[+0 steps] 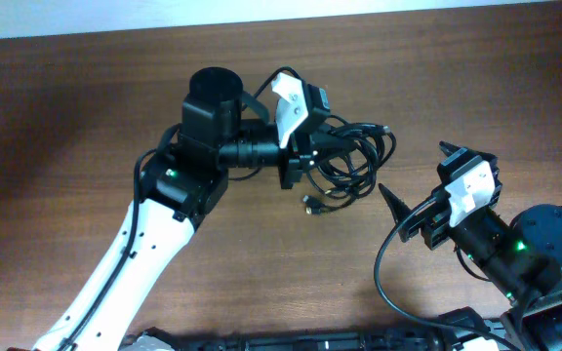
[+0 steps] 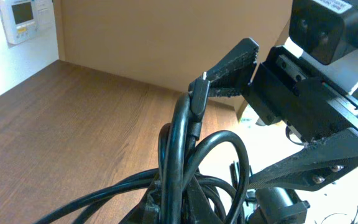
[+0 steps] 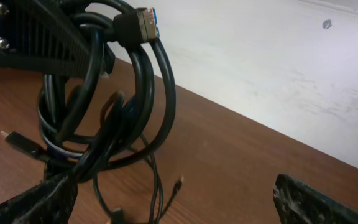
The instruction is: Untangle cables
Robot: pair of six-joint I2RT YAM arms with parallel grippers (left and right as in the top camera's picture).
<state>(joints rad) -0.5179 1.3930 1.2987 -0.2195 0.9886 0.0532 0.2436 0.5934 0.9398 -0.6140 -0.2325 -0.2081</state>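
Observation:
The cables [image 1: 347, 161] are a bunch of thin black cords in tangled loops at the middle of the table. My left gripper [image 1: 305, 161] is shut on the bunch from its left side and holds it up, with loose ends hanging in the air. In the left wrist view the cords [image 2: 185, 155] run up between the jaws [image 2: 182, 202], a plug [image 2: 199, 93] at the top. My right gripper [image 1: 420, 180] is open and empty, just right of the bunch. In the right wrist view the cables [image 3: 104, 106] hang ahead of its spread fingers [image 3: 173, 205]; a blue-tipped plug [image 3: 143, 25] sticks out on top.
The brown wooden table [image 1: 86, 117] runs to a white wall [image 3: 278, 68] at the far side. A small plug end [image 1: 310, 205] hangs in the air below the bunch. A wall control panel [image 2: 22, 18] shows at the far left.

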